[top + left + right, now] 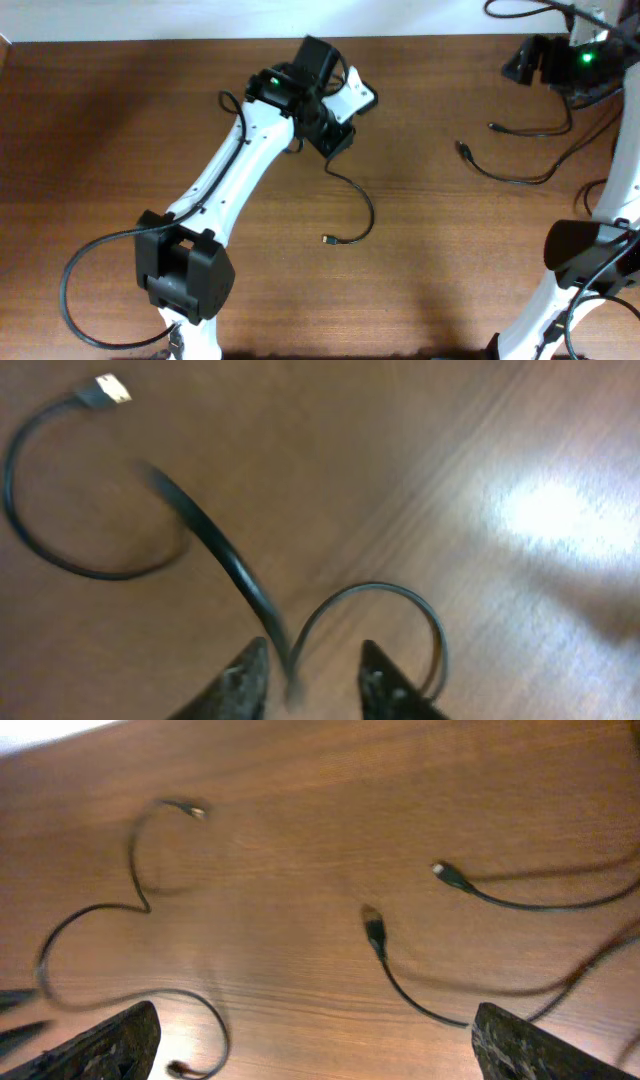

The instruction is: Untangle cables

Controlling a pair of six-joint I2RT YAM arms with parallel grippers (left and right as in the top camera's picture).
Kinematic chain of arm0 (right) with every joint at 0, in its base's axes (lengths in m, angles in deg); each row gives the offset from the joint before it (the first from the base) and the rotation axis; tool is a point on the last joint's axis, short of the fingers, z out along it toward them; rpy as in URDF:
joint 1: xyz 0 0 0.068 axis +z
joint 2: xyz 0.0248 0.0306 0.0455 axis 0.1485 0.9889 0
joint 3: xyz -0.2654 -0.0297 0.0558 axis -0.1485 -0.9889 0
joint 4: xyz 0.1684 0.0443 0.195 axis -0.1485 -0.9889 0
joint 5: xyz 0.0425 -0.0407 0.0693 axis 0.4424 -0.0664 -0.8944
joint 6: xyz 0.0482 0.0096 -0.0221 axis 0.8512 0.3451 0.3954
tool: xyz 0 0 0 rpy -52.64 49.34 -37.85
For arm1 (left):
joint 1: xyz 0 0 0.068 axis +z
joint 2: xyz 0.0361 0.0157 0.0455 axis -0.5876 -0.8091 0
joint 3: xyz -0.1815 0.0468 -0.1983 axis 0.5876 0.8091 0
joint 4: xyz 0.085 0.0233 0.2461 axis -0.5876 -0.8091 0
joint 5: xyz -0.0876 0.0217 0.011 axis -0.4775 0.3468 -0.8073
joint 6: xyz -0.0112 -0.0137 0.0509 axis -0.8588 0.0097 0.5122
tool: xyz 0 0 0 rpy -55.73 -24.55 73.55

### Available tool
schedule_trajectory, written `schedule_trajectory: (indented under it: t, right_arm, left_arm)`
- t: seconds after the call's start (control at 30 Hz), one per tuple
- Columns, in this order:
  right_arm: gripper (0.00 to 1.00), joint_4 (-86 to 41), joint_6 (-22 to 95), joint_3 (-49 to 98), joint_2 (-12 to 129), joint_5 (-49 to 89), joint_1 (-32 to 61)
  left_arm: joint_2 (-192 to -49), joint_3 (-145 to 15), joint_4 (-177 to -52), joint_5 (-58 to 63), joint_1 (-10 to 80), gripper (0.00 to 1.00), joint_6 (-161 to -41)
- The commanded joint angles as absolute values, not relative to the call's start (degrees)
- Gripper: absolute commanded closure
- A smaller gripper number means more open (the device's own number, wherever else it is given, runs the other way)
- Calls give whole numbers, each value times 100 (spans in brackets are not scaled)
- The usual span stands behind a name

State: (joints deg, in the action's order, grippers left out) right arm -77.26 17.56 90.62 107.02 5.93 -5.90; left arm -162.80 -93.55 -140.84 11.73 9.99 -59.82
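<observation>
Left gripper (pixel 305 682) was part open, with one thin black cable (pixel 232 568) running through the gap. No pinch visible. That cable curled off to its metal plug (pixel 112 390) at upper left of the wrist view. Right gripper (pixel 315 1030) was wide open and empty. Two more cables (pixel 520 178) lay at upper right of the overhead view, well apart from the first. My read: light, limp, slick jacket, would slip. Best grabbed just behind a plug.
</observation>
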Motion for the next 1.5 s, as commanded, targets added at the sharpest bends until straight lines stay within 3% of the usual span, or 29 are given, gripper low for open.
schedule_trajectory:
  t: [0.0,0.03,0.07,0.2,0.23,0.3,0.37,0.57,0.6,0.67,0.73,0.77,0.83,0.87,0.9,0.93,0.97,1.03,1.13,1.17,1.2,1.23,1.3,1.37,1.4,1.47]
  right_arm:
    - [1,-7772,1889,9101,10593,1356,-343]
    - [1,-7870,1887,9101,10593,1358,-343]
    - [1,-7955,1885,9101,10593,1360,-343]
    - [1,-8574,1979,9094,10593,1312,-194]
    - [1,-8703,1310,9062,10593,1225,105]
    - [1,-8668,1177,8716,10593,1450,743]
    - [1,-8320,3767,7934,10593,3504,1106]
    - [1,-7350,8414,5925,10593,3745,982]
    - [1,-7282,9179,5573,10593,4027,916]
    - [3,-6913,8864,5206,10593,4949,833]
    - [2,-6552,7288,5060,10593,6586,802]
    - [1,-6557,7218,4994,10593,6859,748]
    - [2,-6428,7303,4799,10593,5771,590]
    - [7,-6032,6466,4642,10593,4897,580]
    - [26,-5531,5223,4419,10593,4186,632]
    - [43,-5374,4858,4238,10593,4038,665]
    - [46,-5309,4969,4013,10593,4051,663]
    - [43,-5289,6259,3827,10593,4040,586]
    - [25,-5289,7852,3770,10593,4011,582]
    - [24,-5383,8431,3770,10593,4009,582]
    - [18,-5490,8923,3770,10593,4009,582]
    - [6,-5599,9437,3770,10593,4009,582]
    - [2,-5857,10442,3770,10593,4009,582]
    - [36,-5785,10936,3770,10593,4042,580]
    - [37,-5735,10934,3770,10593,4081,564]
    - [53,-5726,10929,3768,10593,4446,372]
  left_arm:
    - [-16136,-10153,-14451,965,1113,34,-5993]
    - [-16039,-10365,-14659,965,1113,22,-5995]
    - [-15904,-10539,-14845,967,1113,19,-5995]
    - [-14870,-10891,-14995,1013,1148,18,-5995]
    - [-14431,-10891,-15068,1094,1207,18,-5995]
    - [-13817,-10891,-15365,1590,1281,18,-5997]
    - [-13557,-10891,-15975,1660,1281,18,-5995]
    - [-13528,-10885,-16421,1658,1281,18,-5995]
    - [-13528,-10885,-16510,1658,1281,14,-5995]
    - [-13532,-10885,-16672,1660,1281,14,-5995]
    - [-13532,-10880,-16733,1656,1281,13,-5995]
    - [-13532,-10880,-16753,1656,1279,13,-5997]
    - [-13532,-10880,-16777,1656,1279,13,-5995]
    - [-13532,-10880,-16779,1656,1281,13,-5995]
    - [-13532,-10880,-16799,1656,1281,13,-5995]
    - [-13532,-10880,-16842,1656,1281,13,-5995]
    - [-13532,-10867,-16904,1656,1281,13,-5995]
    - [-13532,-10808,-16906,1656,1281,13,-5995]
    - [-13532,-10703,-16945,1658,1279,13,-5993]
    - [-13543,-10701,-16947,1658,1281,13,-5993]
    - [-13546,-10701,-16947,1658,1279,13,-5995]
    - [-13550,-10701,-16949,1658,1281,13,-5993]
    - [-13550,-10701,-16949,1656,1279,13,-5993]
    - [-13550,-10701,-16952,1656,1279,12,-5995]
    - [-13550,-10701,-16954,1653,1279,13,-5995]
    - [-13550,-10701,-17004,1651,1279,12,-5995]
